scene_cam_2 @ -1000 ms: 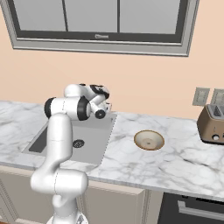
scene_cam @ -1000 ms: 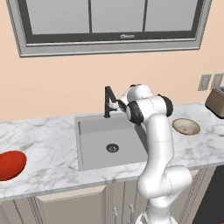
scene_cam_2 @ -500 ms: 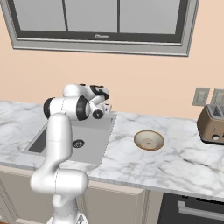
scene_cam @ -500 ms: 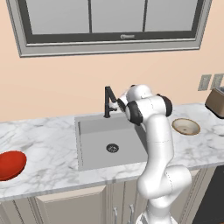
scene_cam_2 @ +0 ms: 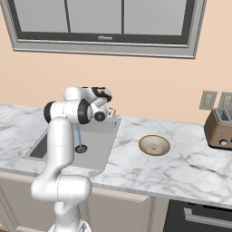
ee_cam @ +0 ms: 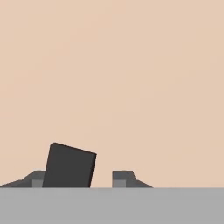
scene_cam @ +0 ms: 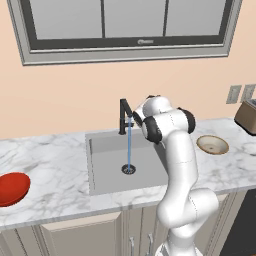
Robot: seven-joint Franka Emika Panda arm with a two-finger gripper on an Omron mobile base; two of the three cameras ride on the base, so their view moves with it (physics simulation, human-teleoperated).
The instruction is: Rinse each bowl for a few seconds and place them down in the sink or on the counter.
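Marble counter: one red bowl, one beige bowl, one sink.

You see the sink set in the middle of the counter. The faucet stands at its 12 o'clock edge. One bowl sits on the counter far out at 9 o'clock from the sink. The other bowl sits at 3 o'clock. The toaster stands past that bowl, by the wall.
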